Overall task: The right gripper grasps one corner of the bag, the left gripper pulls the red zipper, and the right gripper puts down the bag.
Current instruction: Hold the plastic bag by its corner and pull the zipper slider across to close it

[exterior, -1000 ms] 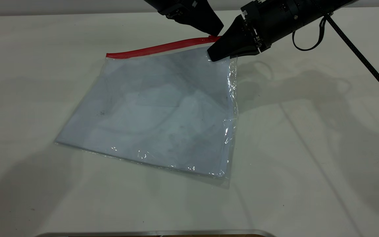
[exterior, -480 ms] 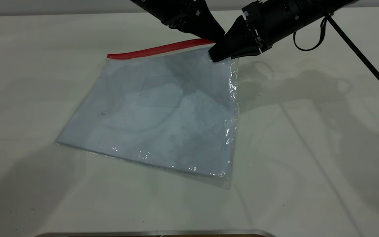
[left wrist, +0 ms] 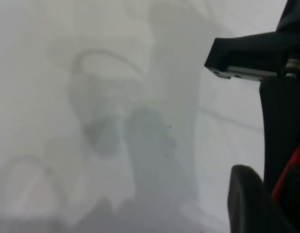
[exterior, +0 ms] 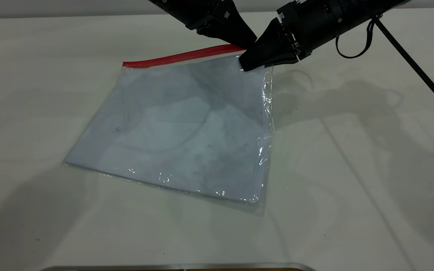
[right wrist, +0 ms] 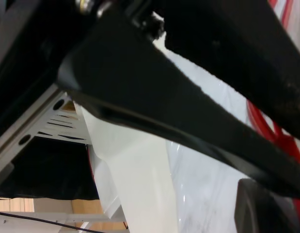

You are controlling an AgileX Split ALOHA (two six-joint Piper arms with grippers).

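Black right gripper fingers pinch the bag corner; left gripper fingers' opening unclear.

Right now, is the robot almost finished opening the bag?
Not yet. Done: the right claw pinches the bag's top corner. In hand: the left claw sits at the red zipper's end there. Left: pulling the zipper along, then putting the bag down.

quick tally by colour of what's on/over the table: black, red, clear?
Black: 2, the left gripper and the right gripper
Red: 1, the red zipper
Clear: 1, the bag
Total: 4
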